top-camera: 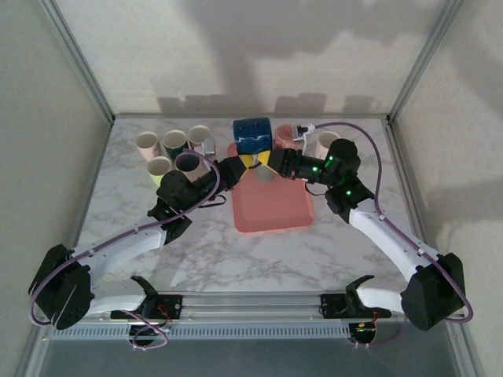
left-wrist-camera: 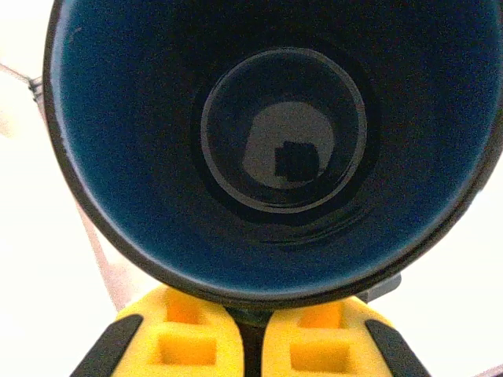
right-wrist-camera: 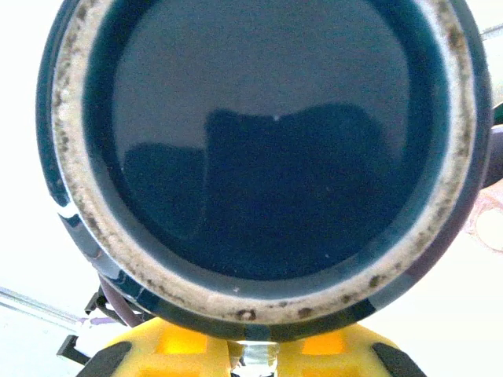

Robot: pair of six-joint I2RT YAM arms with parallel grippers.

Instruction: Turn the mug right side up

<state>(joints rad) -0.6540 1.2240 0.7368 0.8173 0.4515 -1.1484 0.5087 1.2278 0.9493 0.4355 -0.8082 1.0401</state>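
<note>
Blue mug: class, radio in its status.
Right gripper shut on blue mug; left gripper shut at its rim. Mug sideways, mouth toward left arm. Cups close left, pink tray beneath.

A tray [top-camera: 271,212] lies in the middle of the worktop [top-camera: 204,251], between the two arms. The mug [top-camera: 251,135] is at the tray's far edge, on its side, with its mouth toward the left arm and its base toward the right arm. The left tool [top-camera: 248,162] and the right tool [top-camera: 266,159] meet just beside each other at the mug's near side, over the tray's far end. Left of the tray, toward the far left corner, five cups [top-camera: 174,141] stand close together: three in a back row and two in front. Right of the mug, behind the right arm, stand two more cups [top-camera: 326,144].
</note>
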